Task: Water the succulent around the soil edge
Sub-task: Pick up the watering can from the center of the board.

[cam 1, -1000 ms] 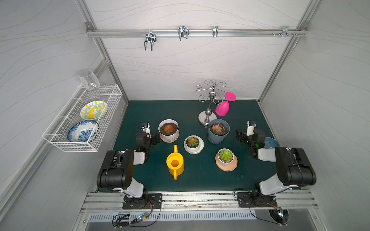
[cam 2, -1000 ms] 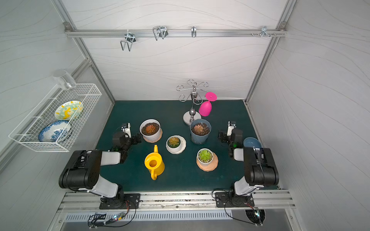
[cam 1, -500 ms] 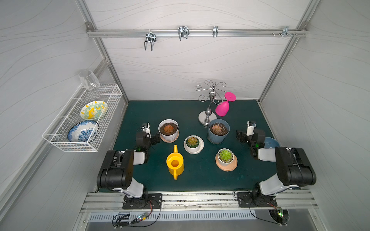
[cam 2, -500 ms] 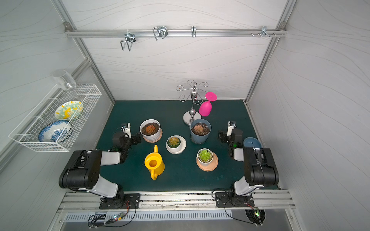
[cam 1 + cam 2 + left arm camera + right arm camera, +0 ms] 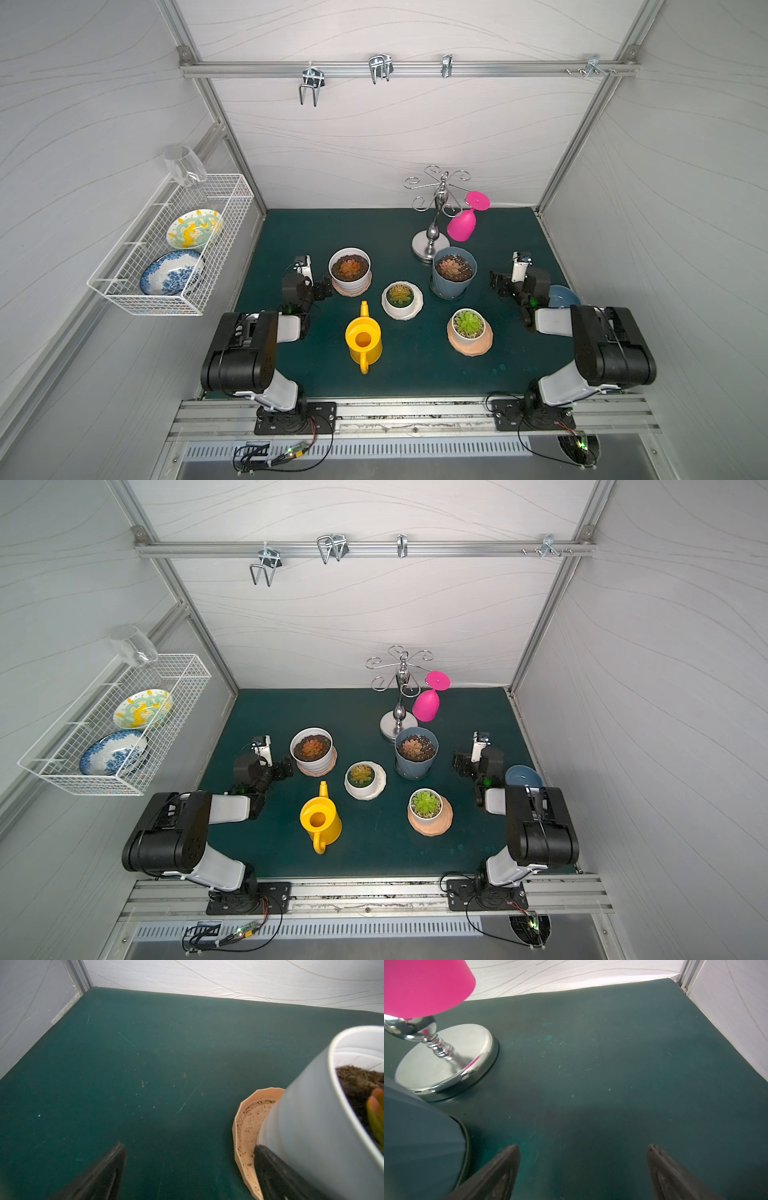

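Note:
A yellow watering can [image 5: 363, 340] [image 5: 320, 821] stands upright near the mat's front middle, with no gripper on it. Several potted succulents stand behind it: a reddish one in a white pot [image 5: 350, 270] on a peach saucer, a yellow-green one in a low white pot [image 5: 402, 296], a pink one in a blue pot [image 5: 453, 272] and a bright green one [image 5: 469, 328] on a peach saucer. My left gripper [image 5: 322, 287] [image 5: 190, 1149] is open and low beside the white pot [image 5: 311, 1115], one finger over its saucer [image 5: 249, 1118]. My right gripper [image 5: 498, 284] [image 5: 583, 1149] is open over bare mat beside the blue pot [image 5: 415, 1136].
A chrome glass stand [image 5: 432, 245] [image 5: 446, 1059] holds a hanging pink glass [image 5: 461, 226] at the back. A blue bowl [image 5: 563, 296] lies by the right arm. A wire basket [image 5: 124, 286] with two plates hangs on the left wall.

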You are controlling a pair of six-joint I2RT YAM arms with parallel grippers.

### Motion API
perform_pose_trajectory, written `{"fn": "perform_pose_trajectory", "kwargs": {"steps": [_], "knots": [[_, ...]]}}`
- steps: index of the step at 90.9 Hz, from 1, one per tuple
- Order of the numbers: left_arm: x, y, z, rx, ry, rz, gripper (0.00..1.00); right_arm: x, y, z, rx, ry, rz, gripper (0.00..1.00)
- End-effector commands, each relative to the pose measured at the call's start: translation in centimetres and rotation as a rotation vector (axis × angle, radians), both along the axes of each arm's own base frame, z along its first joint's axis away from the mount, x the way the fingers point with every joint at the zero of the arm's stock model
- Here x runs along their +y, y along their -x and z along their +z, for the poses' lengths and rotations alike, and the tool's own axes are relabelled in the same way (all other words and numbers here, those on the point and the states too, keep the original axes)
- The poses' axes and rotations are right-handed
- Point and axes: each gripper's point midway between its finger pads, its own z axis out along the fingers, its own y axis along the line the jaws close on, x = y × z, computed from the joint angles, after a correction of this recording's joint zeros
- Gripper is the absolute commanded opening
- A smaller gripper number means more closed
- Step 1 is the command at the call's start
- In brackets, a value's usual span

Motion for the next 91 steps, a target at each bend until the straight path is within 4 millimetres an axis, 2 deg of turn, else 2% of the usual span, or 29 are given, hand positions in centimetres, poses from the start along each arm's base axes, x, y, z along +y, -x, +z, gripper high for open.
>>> {"fn": "perform_pose_trajectory", "kwargs": {"steps": [1, 18, 27, 41, 48, 51, 63, 76, 91], "knots": [[0.1, -1.3, 1.9, -0.070, -0.007, -0.009, 1.00, -0.2, -0.9, 1.1, -0.027, 0.002, -0.003, 0.99], [1.8, -0.5, 2.9, -0.102, 0.006, 0.088, 1.00, -1.3, -0.8, 2.7, 0.022, 0.009, -0.067, 0.99], [2.7, 0.1, 4.6, -0.120, -0.001, 0.139, 1.00, -2.0, -0.4, 4.5, 0.005, -0.002, -0.121, 0.99], [4.2, 2.1, 6.7, -0.109, 0.011, 0.251, 1.00, -3.4, 0.1, 7.2, 0.089, -0.034, -0.253, 0.99], [4.6, 3.5, 8.7, -0.134, 0.055, 0.301, 1.00, -2.9, 0.1, 8.8, 0.087, -0.027, -0.257, 0.99], [4.6, 4.3, 8.6, -0.106, 0.076, 0.314, 1.00, -2.7, 0.3, 9.2, 0.084, -0.011, -0.260, 0.99], [3.6, 6.8, 10.4, -0.086, 0.201, 0.323, 1.00, -1.6, 1.6, 12.2, 0.048, -0.002, -0.274, 0.99], [2.7, 10.0, 12.0, -0.048, 0.296, 0.327, 1.00, -0.7, 3.5, 13.9, 0.094, -0.065, -0.259, 0.99], [1.7, 13.7, 13.9, -0.060, 0.374, 0.331, 1.00, 0.8, 5.3, 14.5, 0.115, -0.091, -0.214, 0.99]]}}
